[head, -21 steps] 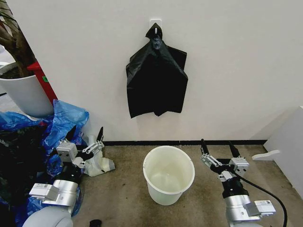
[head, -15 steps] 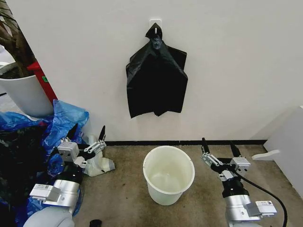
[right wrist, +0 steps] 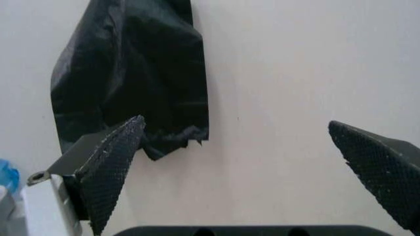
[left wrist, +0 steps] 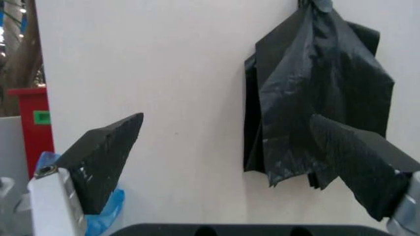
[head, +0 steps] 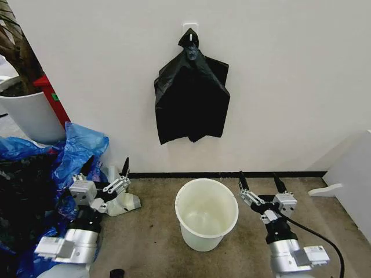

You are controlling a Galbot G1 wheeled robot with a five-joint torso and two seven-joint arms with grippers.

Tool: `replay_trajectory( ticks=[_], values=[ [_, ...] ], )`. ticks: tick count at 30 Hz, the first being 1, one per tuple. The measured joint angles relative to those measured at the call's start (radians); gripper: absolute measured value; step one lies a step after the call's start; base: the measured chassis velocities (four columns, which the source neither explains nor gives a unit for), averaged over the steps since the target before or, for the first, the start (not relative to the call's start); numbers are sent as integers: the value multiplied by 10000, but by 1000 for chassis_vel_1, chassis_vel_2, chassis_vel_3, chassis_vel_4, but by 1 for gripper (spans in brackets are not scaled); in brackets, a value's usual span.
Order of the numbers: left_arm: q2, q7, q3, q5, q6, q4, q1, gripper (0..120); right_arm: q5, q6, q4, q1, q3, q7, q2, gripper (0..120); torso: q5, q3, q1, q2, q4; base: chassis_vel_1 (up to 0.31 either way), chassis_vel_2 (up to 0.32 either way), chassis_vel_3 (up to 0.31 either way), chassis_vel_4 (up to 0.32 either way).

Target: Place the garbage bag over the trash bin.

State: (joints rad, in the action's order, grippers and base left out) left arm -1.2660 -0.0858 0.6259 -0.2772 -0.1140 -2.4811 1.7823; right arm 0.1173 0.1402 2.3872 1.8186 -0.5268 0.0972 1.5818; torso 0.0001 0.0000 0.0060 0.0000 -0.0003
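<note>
Bag (head: 191,95), black and glossy, hangs from a hook (head: 189,36) on the white wall (head: 290,75), pinched at the top and spreading out below, well above the floor (head: 151,231). It also shows in the left wrist view (left wrist: 315,98) and the right wrist view (right wrist: 131,73). Beneath it, slightly to the right, the cream bin (head: 206,214) stands upright and empty on the floor near the wall. The left gripper (head: 105,169) hovers high to the left of the bin, fingers (left wrist: 105,157) spread apart and holding nothing. The right gripper (head: 259,180) hovers to the right of the bin, its fingers (right wrist: 111,162) likewise wide apart and empty. Blue bags (head: 78,145) lie heaped behind the left gripper, below a white plant pot (head: 29,113).
</note>
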Motion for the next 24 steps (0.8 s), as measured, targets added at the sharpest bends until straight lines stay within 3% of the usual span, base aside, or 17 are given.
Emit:
replay_trajectory(
  ticks=[14, 24],
  values=[
    [217, 11, 3, -312, 514, -109, -230, 100, -179, -252, 208, -193, 331, -122, 56, 100, -1, 0, 0, 0, 0, 0, 0, 0, 0],
    [43, 205, 142, -476, 352, 63, 117, 100, -371, -259, 133, -185, 320, -119, 152, 100, -1, 0, 0, 0, 0, 0, 0, 0, 0]
  ],
)
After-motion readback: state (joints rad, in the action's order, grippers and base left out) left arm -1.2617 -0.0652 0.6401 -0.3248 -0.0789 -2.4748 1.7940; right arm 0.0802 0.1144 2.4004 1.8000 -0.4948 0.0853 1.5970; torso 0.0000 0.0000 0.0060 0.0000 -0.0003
